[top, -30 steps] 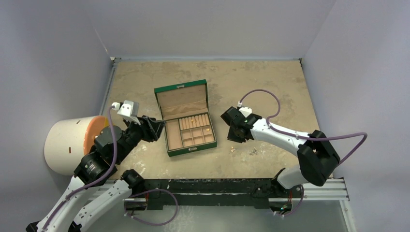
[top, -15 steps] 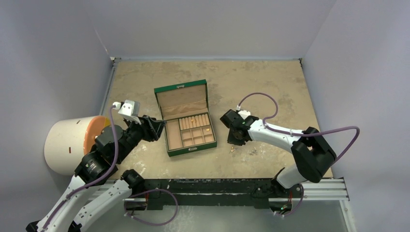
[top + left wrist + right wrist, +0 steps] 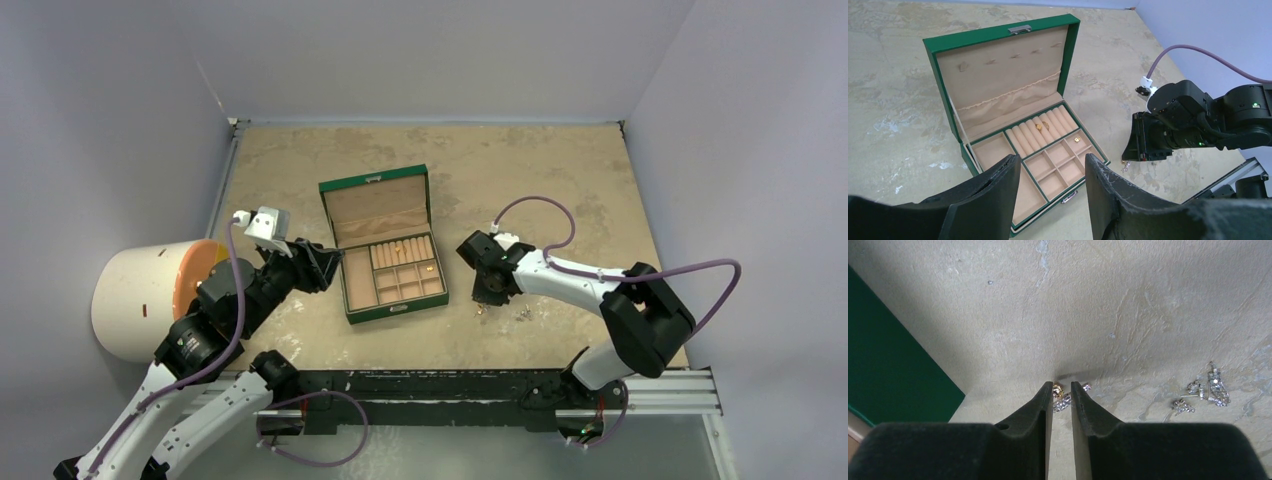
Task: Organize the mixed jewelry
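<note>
Right claw [image 3: 1062,386] narrowly parted, straddling gold piece [image 3: 1057,390] at 4 o'clock of jewelry box [image 3: 395,311], apparently to pinch; left claw [image 3: 1052,165] released, empty.

You work on a tan, mottled table [image 3: 520,170] with scattered paler patches. Plain lavender-grey walls [image 3: 430,60] enclose it at the left, back and right. Lighting is even and diffuse, casting soft shadows.

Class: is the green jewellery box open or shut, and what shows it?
Open. The green jewellery box with tan lining has its lid raised, compartments exposed.
</note>
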Robot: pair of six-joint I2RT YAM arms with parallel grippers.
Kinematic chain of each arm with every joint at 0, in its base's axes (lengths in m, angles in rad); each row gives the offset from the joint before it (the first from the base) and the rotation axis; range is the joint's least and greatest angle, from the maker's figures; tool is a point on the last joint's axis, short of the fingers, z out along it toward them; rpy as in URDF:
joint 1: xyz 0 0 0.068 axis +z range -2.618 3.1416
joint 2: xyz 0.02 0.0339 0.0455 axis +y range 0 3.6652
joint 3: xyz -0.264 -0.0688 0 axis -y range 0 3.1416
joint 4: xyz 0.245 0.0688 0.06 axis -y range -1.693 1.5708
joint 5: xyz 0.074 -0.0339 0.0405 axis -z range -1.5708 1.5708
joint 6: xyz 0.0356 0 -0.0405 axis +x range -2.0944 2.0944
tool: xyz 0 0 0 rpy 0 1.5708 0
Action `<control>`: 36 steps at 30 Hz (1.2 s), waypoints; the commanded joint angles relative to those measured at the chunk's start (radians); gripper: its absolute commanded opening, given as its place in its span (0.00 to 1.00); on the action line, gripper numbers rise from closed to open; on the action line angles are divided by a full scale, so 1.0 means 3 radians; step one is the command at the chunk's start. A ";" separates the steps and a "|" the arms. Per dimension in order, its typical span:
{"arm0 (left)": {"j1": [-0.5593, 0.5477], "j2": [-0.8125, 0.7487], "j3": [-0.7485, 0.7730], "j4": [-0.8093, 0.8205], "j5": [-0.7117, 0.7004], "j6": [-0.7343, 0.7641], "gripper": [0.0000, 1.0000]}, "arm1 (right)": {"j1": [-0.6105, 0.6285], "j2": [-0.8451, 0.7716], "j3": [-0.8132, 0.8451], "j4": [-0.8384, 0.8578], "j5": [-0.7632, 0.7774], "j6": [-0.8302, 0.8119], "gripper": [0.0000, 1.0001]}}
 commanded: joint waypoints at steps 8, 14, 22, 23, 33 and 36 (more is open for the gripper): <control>0.0022 0.0013 -0.0009 0.0113 -0.0034 0.0086 0.50 | 0.0067 -0.0008 -0.0047 0.0072 -0.0099 -0.0023 0.21; 0.0020 0.0003 -0.0012 0.0112 -0.0031 0.0088 0.50 | 0.0078 -0.0001 -0.0055 0.0068 -0.0086 -0.0008 0.16; 0.0019 0.0000 -0.0009 0.0111 -0.0034 0.0089 0.50 | 0.0078 0.0011 -0.0047 0.0031 -0.0057 0.0002 0.03; 0.0019 0.0005 -0.0009 0.0112 -0.0032 0.0089 0.50 | 0.0078 0.0009 -0.0049 0.0025 -0.0059 0.0000 0.02; 0.0023 0.0015 -0.0013 0.0113 -0.0029 0.0089 0.50 | 0.0083 -0.0015 -0.0041 0.0019 -0.0075 -0.0006 0.00; 0.0022 0.0014 -0.0009 0.0113 -0.0029 0.0091 0.50 | 0.0083 -0.0052 -0.0033 -0.0001 -0.0071 -0.0019 0.00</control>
